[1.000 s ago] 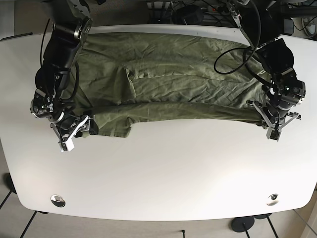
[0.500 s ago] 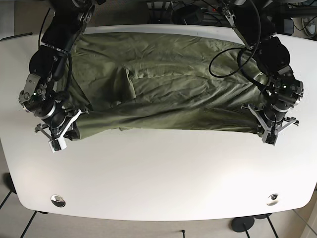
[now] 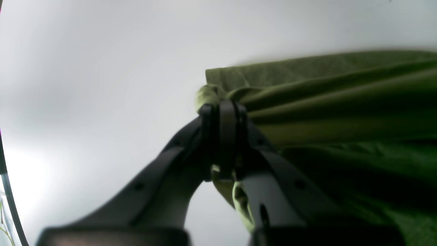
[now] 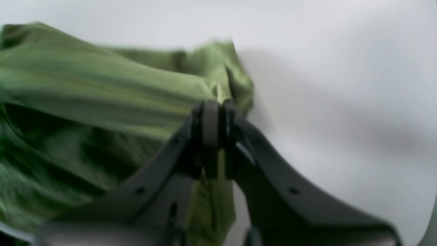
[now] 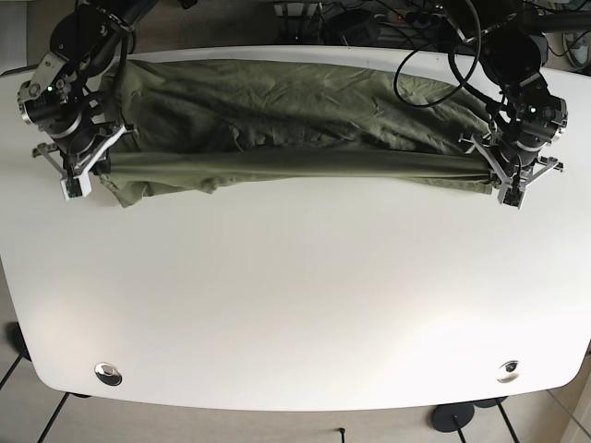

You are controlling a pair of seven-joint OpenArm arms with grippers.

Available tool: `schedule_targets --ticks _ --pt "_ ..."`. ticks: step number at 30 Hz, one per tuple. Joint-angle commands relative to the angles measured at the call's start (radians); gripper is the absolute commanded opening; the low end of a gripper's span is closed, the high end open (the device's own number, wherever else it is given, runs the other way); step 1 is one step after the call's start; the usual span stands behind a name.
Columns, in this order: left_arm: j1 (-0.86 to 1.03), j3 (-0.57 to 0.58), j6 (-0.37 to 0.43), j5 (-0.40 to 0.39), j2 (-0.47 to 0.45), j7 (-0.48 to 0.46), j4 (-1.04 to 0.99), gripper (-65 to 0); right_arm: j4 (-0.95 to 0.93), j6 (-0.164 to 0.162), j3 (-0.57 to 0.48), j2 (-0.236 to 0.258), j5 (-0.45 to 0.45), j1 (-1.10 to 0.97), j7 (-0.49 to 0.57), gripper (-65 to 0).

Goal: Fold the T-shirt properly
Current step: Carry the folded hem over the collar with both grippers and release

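Observation:
The olive green T-shirt [image 5: 286, 111] lies across the far part of the white table [image 5: 295, 295], its near edge lifted and stretched taut between my two grippers. My left gripper [image 5: 503, 185], on the base view's right, is shut on the shirt's right corner; the wrist view shows its fingers [image 3: 222, 116] pinching bunched fabric [image 3: 324, 102]. My right gripper [image 5: 78, 180], on the base view's left, is shut on the shirt's left corner; the wrist view shows its fingers [image 4: 211, 119] clamped on the cloth [image 4: 102, 95].
Cables and equipment [image 5: 369, 23] sit behind the table's far edge. Two round metal fittings [image 5: 108, 373] [image 5: 508, 370] are set in the table near its front corners. The table's near half is bare white surface.
Both grippers have carried the shirt's near edge away from the front toward the far side. The shirt is now folded narrower and its held edge is pulled straight.

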Motion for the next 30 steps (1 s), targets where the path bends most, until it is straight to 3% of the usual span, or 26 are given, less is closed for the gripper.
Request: schedule_targets --ticks 1,4,11,14,15,16,18,20,22,25,27,30 --pt "0.016 -0.015 0.010 0.010 -0.016 -0.014 0.023 -65.0 0.023 -0.002 0.031 0.009 0.058 -0.043 0.019 -63.3" --pt "0.049 -0.015 0.010 0.010 -0.027 -0.014 0.017 -65.0 0.020 -0.002 0.055 0.015 0.110 -0.107 0.019 -63.3" --pt "0.115 -0.009 0.010 0.019 -0.071 -0.014 0.012 -65.0 0.017 -0.002 0.061 0.011 0.116 -0.181 0.026 -62.0" --pt "0.120 -0.011 0.010 0.019 -0.070 -0.014 0.014 -47.1 0.021 -0.002 0.061 0.011 0.151 -0.181 0.026 -46.6" --pt "0.121 -0.011 0.010 0.016 -0.070 -0.014 0.015 -38.2 0.021 -0.002 0.058 0.014 0.230 -0.181 0.019 -37.3" --pt "0.121 -0.011 0.010 0.018 -0.070 -0.014 0.017 -33.9 0.021 -0.002 0.054 0.015 0.282 -0.181 0.018 -31.5" --pt "0.121 -0.011 0.010 0.015 -0.071 -0.014 0.022 -31.9 0.018 -0.002 0.041 0.011 0.363 -0.178 0.018 -20.9" --pt "0.115 -0.014 0.010 0.010 -0.076 -0.014 0.042 -33.9 0.017 -0.002 -0.035 0.011 0.372 -0.165 0.018 -15.1" --pt "0.098 -0.014 0.010 0.010 -0.074 -0.014 0.074 -36.0 0.007 -0.002 -0.098 0.008 0.328 -0.138 0.021 -14.9" --pt "0.037 -0.009 0.010 0.012 -0.054 -0.014 0.068 -39.4 -0.045 -0.002 -0.144 -0.035 0.256 -0.124 0.036 -15.1" --pt "-0.026 -0.009 0.010 0.026 0.010 -0.014 -0.018 -42.1 -0.105 -0.002 -0.161 -0.060 0.190 -0.110 0.084 -23.3" --pt "-0.037 -0.007 0.010 0.089 0.016 -0.017 -0.120 -49.0 -0.181 -0.002 -0.196 -0.051 0.135 -0.108 0.145 -41.7"
